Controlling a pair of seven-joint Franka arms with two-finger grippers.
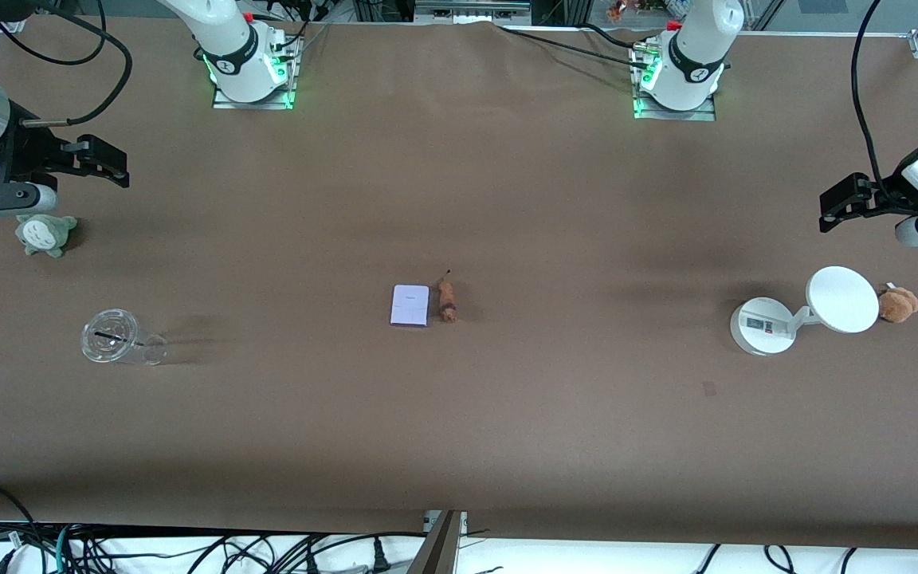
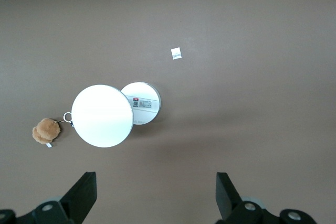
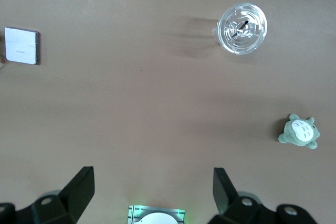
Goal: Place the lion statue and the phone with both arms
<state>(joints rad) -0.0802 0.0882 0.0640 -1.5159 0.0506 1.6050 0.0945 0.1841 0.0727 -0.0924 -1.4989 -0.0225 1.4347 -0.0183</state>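
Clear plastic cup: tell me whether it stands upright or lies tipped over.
Upright. The clear plastic cup stands upright on the table in the front view, its lidded mouth facing the camera and its base resting on the cloth.

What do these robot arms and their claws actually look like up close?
Both arms are glossy white with black joint bands, on metal base plates glowing green. Black cables trail from them. The left gripper and right gripper are black, with two blunt wedge-shaped fingers; the right wrist carries a silver cylinder with a blue light.
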